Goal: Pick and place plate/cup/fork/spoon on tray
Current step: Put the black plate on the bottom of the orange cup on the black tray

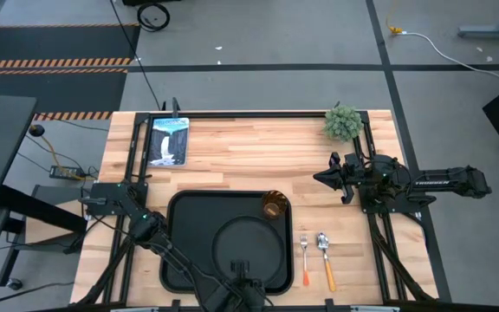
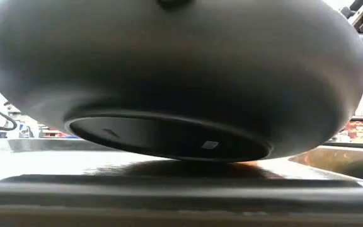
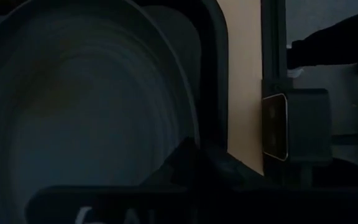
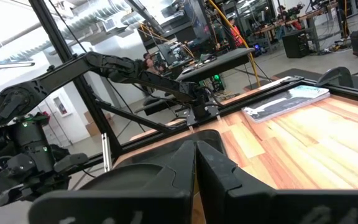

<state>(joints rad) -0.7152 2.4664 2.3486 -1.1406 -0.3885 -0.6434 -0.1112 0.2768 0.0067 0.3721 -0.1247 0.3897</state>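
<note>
The tabletop point(image 1: 249, 147) is showing pale wood planks; the plate point(image 1: 241, 247) is looking matt black, the cup point(image 1: 274, 205) translucent amber.

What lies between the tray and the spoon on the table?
In the high view, only the fork lies between the tray and the spoon, on the bare wooden table.

The high view looks straight down on the whole counter point(image 1: 249, 147). The low view sits at counter height, so near the plate point(image 2: 169, 75) that it fills the picture. The left wrist view looks closely down at the same plate point(image 3: 86, 112); the right wrist view faces across the counter point(image 4: 303, 143) into the room.
</note>
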